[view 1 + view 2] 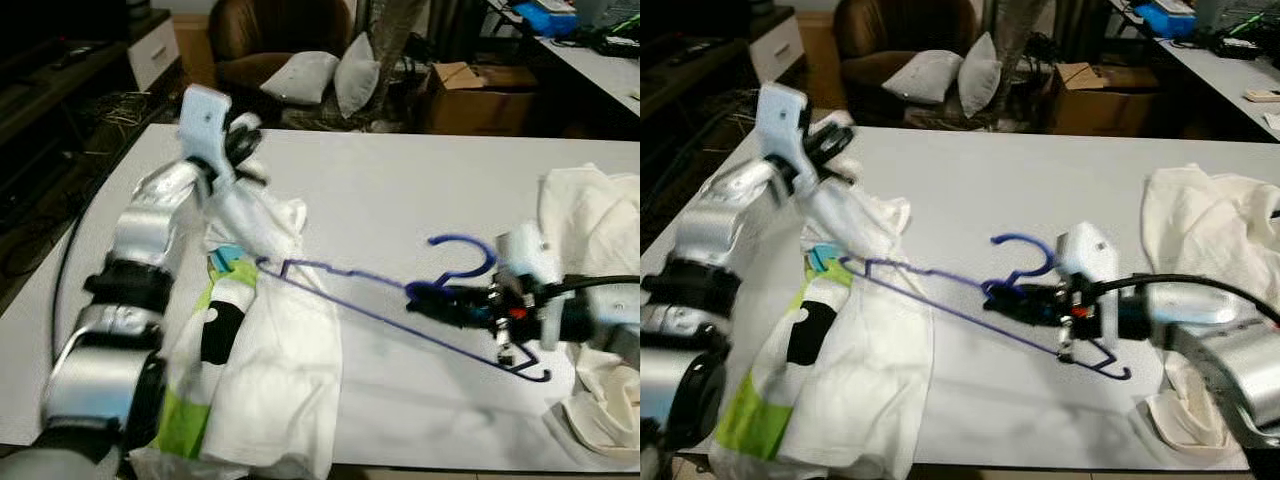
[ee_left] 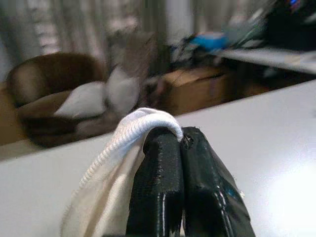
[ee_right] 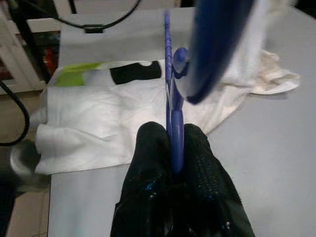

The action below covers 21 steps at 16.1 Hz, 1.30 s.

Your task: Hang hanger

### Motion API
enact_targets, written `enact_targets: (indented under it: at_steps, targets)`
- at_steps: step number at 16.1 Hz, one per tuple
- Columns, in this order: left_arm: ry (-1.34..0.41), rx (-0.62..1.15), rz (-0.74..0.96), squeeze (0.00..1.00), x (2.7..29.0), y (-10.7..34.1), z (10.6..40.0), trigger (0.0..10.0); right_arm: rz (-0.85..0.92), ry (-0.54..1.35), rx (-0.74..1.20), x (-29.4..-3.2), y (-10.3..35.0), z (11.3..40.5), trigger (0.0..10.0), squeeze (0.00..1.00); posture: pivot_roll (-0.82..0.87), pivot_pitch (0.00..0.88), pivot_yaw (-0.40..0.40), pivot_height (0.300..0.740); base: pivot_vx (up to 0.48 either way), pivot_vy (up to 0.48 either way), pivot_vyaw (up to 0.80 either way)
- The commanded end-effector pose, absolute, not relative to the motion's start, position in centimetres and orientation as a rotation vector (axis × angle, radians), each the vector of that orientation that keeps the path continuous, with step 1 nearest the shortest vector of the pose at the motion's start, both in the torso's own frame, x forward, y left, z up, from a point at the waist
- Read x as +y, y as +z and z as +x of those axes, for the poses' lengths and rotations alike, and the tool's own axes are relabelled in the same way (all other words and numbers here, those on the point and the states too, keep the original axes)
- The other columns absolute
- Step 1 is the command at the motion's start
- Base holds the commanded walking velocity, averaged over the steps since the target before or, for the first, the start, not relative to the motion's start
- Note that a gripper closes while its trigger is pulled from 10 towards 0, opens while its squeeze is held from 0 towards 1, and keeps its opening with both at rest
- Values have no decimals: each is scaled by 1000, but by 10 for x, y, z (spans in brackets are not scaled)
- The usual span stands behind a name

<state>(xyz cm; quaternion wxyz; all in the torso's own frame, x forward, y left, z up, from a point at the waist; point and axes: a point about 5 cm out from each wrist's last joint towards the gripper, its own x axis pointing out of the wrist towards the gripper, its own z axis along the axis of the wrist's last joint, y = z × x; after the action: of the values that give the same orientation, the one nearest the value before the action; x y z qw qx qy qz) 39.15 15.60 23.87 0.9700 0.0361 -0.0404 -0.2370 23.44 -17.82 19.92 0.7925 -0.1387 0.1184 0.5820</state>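
Observation:
A thin blue hanger [image 1: 400, 300] lies low over the white table [image 1: 400, 180], its hook [image 1: 465, 255] curling up near the middle. My right gripper [image 1: 425, 297] is shut on the hanger just below the hook; the blue wire [image 3: 174, 118] runs between its fingers. A white shirt with black and green print [image 1: 270, 350] lies at the table's front left, with the hanger's far tip at its collar. My left gripper [image 1: 245, 150] is shut on the shirt's ribbed collar [image 2: 143, 126] and holds it lifted off the table.
A crumpled cream cloth [image 1: 595, 230] lies at the table's right side, beside my right arm. Behind the table stand a brown armchair with grey cushions [image 1: 310, 75] and a cardboard box [image 1: 480, 95]. A dark cabinet [image 1: 60, 70] is at the far left.

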Motion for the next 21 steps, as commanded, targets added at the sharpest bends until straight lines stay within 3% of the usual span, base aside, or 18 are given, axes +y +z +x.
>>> enact_targets:
  at_steps: [1, 6, 10, 12, 13, 14, 17, 21]
  targets:
    - [-625, -187, 12, 0, 139, 271, 385, 10000, -329, 1238, 255, -166, 195, 247, 10000, 0, -40, 0, 45, 740, 0, 0, 0]
    - [-865, -372, -93, 0, 115, 333, 352, 10000, -363, 1144, 229, -114, 178, 307, 10000, 0, 1, 0, 2, 740, 0, 0, 0]
    - [-859, -394, -60, 0, 133, 344, 336, 10000, -576, 1146, 263, -111, 183, 336, 10000, 0, 20, 0, -23, 740, 0, 0, 0]
    - [-788, -404, -48, 0, 156, 345, 331, 10000, -840, 881, 59, -113, 223, 381, 10000, 0, 15, 0, -19, 740, 0, 0, 0]
    - [-764, -430, -67, 0, 165, 350, 330, 10000, -807, 830, -107, -106, 253, 387, 10000, 0, 15, 0, -19, 740, 0, 0, 0]
    - [-727, -484, -104, 0, 181, 361, 326, 10000, -706, 779, -370, -97, 300, 388, 10000, 0, 17, 0, -27, 740, 0, 0, 0]
    - [-686, -542, -119, 0, 199, 373, 319, 10000, -661, 788, -575, -92, 328, 381, 10000, 0, 16, 0, -33, 740, 0, 0, 0]
    - [-682, -420, -91, 0, 189, 335, 316, 10000, -681, 996, -372, -93, 238, 370, 10000, 0, 6, 0, -20, 740, 0, 0, 0]
